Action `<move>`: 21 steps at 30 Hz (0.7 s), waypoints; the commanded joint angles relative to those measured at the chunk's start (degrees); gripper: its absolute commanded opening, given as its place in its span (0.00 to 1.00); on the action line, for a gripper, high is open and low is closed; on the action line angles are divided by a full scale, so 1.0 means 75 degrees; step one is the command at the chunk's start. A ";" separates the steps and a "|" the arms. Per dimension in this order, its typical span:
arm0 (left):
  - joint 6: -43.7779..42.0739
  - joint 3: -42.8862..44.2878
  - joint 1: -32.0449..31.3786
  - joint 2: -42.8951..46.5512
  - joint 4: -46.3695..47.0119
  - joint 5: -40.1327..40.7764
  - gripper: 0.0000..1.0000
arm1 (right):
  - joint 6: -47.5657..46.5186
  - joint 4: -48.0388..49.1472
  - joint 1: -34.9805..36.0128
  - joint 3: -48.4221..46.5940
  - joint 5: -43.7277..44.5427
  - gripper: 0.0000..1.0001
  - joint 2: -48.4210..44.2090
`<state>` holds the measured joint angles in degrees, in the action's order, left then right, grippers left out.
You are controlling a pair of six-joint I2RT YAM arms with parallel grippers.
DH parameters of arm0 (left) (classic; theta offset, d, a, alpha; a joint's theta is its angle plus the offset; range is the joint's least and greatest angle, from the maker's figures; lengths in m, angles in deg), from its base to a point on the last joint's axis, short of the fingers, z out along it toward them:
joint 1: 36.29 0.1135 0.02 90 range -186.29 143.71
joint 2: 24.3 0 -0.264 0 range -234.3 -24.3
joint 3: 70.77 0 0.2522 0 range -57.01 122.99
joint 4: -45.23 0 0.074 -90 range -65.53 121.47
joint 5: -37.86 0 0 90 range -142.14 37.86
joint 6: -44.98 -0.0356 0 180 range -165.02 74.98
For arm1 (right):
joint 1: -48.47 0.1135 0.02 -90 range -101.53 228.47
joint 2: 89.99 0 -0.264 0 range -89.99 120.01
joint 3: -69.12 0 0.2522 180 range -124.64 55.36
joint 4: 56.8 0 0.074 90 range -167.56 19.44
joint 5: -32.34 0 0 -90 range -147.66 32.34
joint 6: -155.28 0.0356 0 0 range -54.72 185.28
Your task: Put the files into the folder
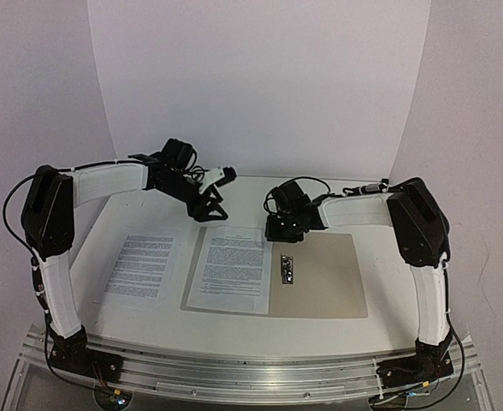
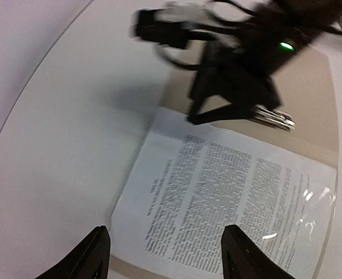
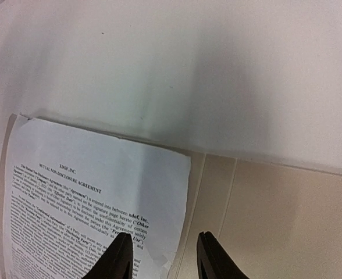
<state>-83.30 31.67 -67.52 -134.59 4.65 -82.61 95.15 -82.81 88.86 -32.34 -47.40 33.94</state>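
The tan folder point(image 1: 328, 278) lies open in the middle of the table, with its metal clip point(image 1: 287, 268) at the spine. One printed file point(image 1: 230, 270) rests on the folder's left half. A second file point(image 1: 140, 265) lies on the table to the left of the folder. My left gripper point(image 1: 207, 210) hovers open over the far edge of the first file point(image 2: 217, 192), with nothing between its fingers point(image 2: 95, 256). My right gripper point(image 1: 284, 229) stands open above that file's top right corner point(image 3: 89, 168) and the folder's spine point(image 3: 275, 221), holding nothing.
The table point(image 1: 149, 325) is white, with a curved white backdrop point(image 1: 260, 86) behind it. An aluminium rail point(image 1: 251, 372) carrying both arm bases runs along the near edge. The file's right edge is slightly crumpled by my right fingers point(image 3: 120, 258).
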 commanded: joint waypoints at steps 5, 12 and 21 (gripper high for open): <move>0.6381 0.1191 0.1490 -0.1694 -0.1154 0.0971 0.56 | 0.0129 -0.0001 -0.0283 -0.0733 -0.0637 0.38 0.0501; 0.7003 0.0837 0.1491 -0.1972 -0.0589 0.0783 0.55 | 0.0086 -0.0007 -0.0339 -0.0887 -0.1198 0.37 0.0830; 0.7530 0.0296 0.1491 -0.2276 -0.0464 0.0869 0.39 | 0.0144 0.0009 -0.0433 -0.0918 -0.1613 0.23 0.1048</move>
<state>-29.89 35.57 -56.80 -150.29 0.11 -76.56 96.04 -82.56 86.00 -36.95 -56.46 40.02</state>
